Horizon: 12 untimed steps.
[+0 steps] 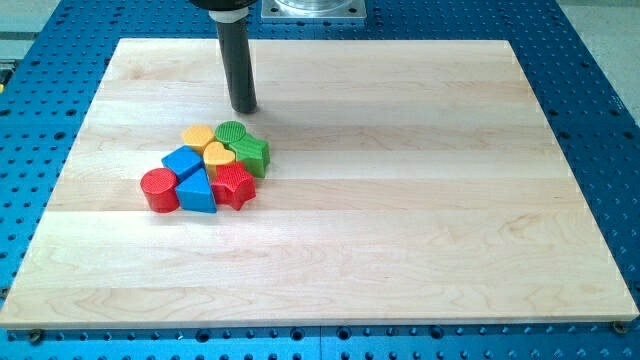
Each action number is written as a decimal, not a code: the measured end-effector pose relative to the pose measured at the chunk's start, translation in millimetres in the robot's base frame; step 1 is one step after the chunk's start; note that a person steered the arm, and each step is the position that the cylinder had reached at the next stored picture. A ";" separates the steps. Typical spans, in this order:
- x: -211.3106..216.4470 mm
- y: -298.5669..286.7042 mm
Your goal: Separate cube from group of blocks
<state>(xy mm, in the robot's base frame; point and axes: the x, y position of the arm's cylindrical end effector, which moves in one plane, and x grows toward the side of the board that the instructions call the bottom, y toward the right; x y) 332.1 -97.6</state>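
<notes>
wooden board (400, 230) on a blue perforated table (600, 120). my tip (244, 109): a bare rod with no fingers to open or close, just above the cluster, apart from it. cluster, blocks touching: blue cube (183, 162) at centre-left, red cylinder (158, 190), blue triangle (197, 191), red star (234, 185), yellow heart (216, 155), yellow block (198, 137), green cylinder (232, 133), green star (252, 154).

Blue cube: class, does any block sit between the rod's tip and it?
Yes. My tip is toward the view's top of the cluster; the yellow block and the yellow heart lie between it and the blue cube.
</notes>
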 end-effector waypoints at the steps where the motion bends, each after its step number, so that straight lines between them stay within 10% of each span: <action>1: -0.3 -1.2; 4: 27.5 -63.5; 7: 151.2 -89.5; 9: 157.0 -8.0; 12: 122.8 -33.8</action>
<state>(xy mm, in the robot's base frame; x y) 454.9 -131.4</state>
